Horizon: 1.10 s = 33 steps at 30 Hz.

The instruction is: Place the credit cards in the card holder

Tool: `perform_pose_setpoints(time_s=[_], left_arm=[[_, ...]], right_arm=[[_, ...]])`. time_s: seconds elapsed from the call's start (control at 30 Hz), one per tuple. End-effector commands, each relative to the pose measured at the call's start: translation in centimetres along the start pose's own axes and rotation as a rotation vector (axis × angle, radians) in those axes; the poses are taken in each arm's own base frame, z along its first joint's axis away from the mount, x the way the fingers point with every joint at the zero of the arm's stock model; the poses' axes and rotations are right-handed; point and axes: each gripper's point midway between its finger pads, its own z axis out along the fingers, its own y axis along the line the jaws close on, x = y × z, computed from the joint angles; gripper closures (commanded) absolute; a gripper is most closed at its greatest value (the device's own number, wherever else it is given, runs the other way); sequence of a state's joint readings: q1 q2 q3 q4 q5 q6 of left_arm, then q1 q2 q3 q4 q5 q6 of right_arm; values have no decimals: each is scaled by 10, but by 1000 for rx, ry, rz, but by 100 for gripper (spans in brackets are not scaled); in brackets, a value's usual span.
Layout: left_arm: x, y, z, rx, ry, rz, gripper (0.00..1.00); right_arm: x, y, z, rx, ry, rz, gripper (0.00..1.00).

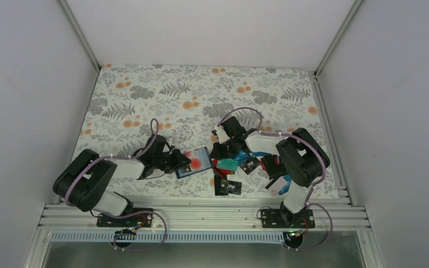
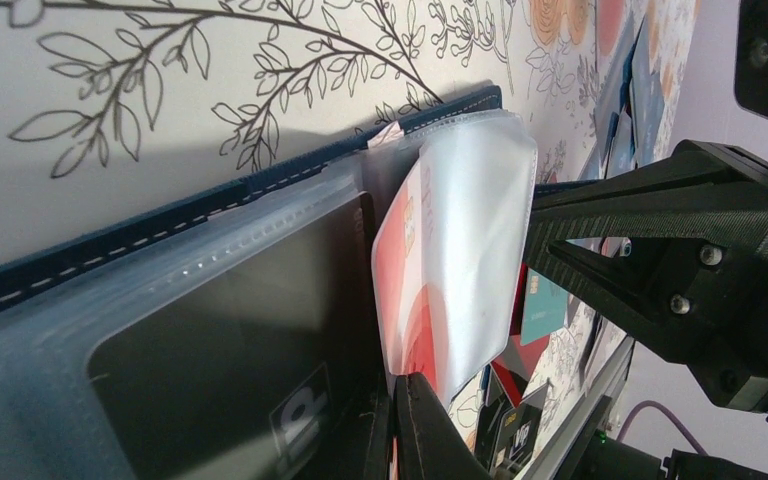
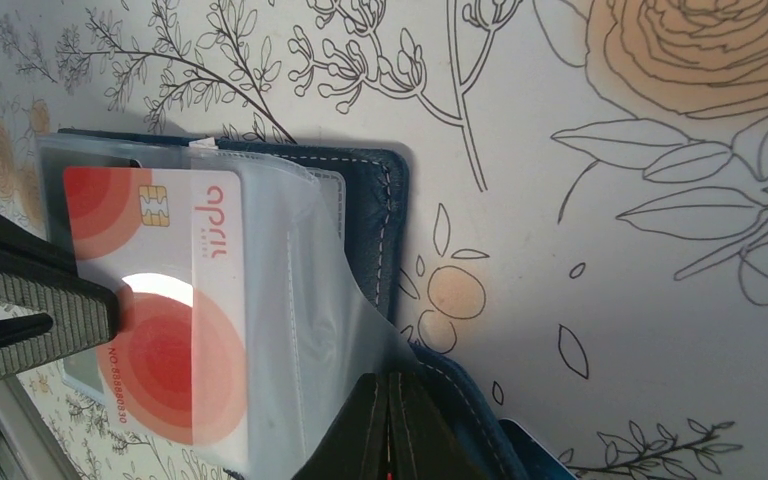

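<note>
**Card insertion, midway**

Feeding red card [image 3: 160, 330] into clear sleeve [image 3: 290, 290] of card holder [image 1: 200, 152], open at centre of top view. Pinching card's bare end with clenched left hand [image 1: 183, 163]. Bracing sleeve corner with clenched right hand [image 1: 222, 152]. Next, probably: push card fully home, keeping sleeve flat. Then on to loose cards [image 1: 229, 165] heaped just right of holder.

Card holder [image 1: 196, 162]: open on table [image 1: 145, 95], between left gripper [image 1: 186, 163] and right gripper [image 1: 219, 153] jaws. One card [image 3: 160, 300]: partly inside its sleeve. Remaining credit cards [image 1: 228, 186]: piled beyond the right jaws.
</note>
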<state>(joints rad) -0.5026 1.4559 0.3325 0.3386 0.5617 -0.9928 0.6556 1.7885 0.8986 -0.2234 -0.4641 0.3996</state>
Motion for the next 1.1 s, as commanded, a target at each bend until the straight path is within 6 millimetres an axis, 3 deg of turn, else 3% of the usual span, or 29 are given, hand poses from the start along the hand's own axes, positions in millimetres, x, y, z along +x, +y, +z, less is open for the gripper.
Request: perform_pose_setpoints(time_s=[0.0,1.07], left_arm=[[13,14,5,-57,57,-13,98],[0,-1,30,-43,4,-65,98]], right_arm=[[49,-23,21,100,156,49,96],[51,-23,23,96,163,40,96]])
